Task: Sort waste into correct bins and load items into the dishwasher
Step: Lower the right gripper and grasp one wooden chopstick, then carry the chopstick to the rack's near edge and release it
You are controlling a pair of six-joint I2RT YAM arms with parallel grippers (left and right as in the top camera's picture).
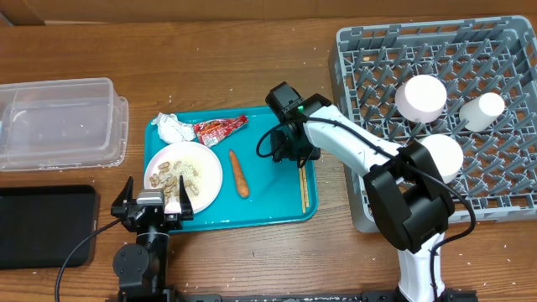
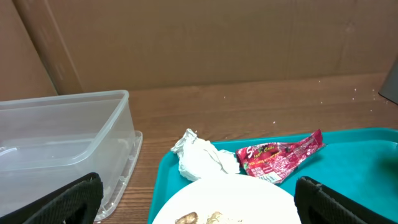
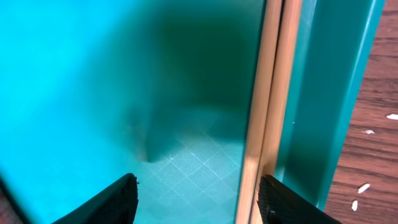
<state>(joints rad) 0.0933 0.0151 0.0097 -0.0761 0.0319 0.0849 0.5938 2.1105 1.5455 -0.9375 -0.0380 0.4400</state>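
Note:
On the teal tray (image 1: 268, 197) lie a white plate (image 1: 213, 168) with beige food scraps (image 1: 172, 174), a crumpled napkin (image 1: 174, 127), a red wrapper (image 1: 220, 128), a carrot stick (image 1: 239, 174) and wooden chopsticks (image 1: 304, 189). My right gripper (image 1: 298, 159) hangs low over the chopsticks' far end. In the right wrist view the chopsticks (image 3: 267, 106) pass between the open fingers, close to the right fingertip (image 3: 286, 202). My left gripper (image 2: 199, 208) is open at the plate's (image 2: 236, 199) near edge and holds nothing. The napkin (image 2: 202, 158) and wrapper (image 2: 280, 155) lie beyond it.
The grey dish rack (image 1: 377, 75) at right holds two white bowls (image 1: 421, 96) (image 1: 442, 157) and a cup (image 1: 482, 111). A clear tub (image 1: 59, 122) stands at left, a black tray (image 1: 46, 226) in front of it. The tray's right rim (image 3: 336, 93) runs beside the chopsticks.

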